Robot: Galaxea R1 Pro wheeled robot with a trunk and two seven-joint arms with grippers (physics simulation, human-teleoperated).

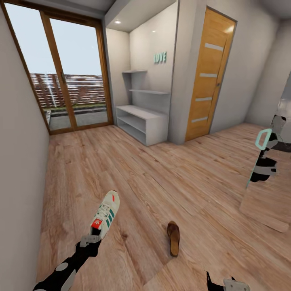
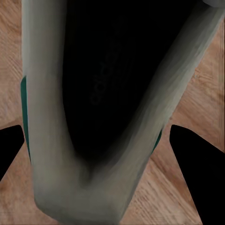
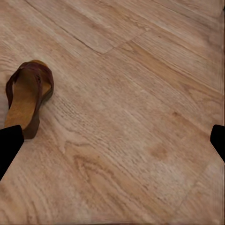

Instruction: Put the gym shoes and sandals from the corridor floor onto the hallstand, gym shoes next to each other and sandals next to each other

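From the head view, the left gripper point(image 1: 93, 236) sits at about seven o'clock in the frame, right at the heel of a gym shoe point(image 1: 106, 213) seen against the corridor floor point(image 1: 161, 178) with its toe toward one o'clock; whether the fingers have clamped cannot be told from here. A single sandal point(image 1: 173, 237) lies near six o'clock, well apart from the shoe. The hallstand point(image 1: 142, 119) stands against the far wall near twelve o'clock, far from both, so any carry will likely need the base to drive forward. Part of the right gripper point(image 1: 220, 285) peeks in at five o'clock.

In the left wrist view, the gym shoe point(image 2: 117, 117) looms close, its dark opening straight ahead and the two dark fingertips point(image 2: 197, 164) on either side of the heel, though whether they grip it cannot be told here either; the heel collar is a narrow firm part to pinch.

In the right wrist view, the sandal point(image 3: 29, 97) lies on the planks off toward nine o'clock; the fingertips point(image 3: 8, 143) stand far apart with nothing between, so this hand is spread and free, probably waiting its turn.
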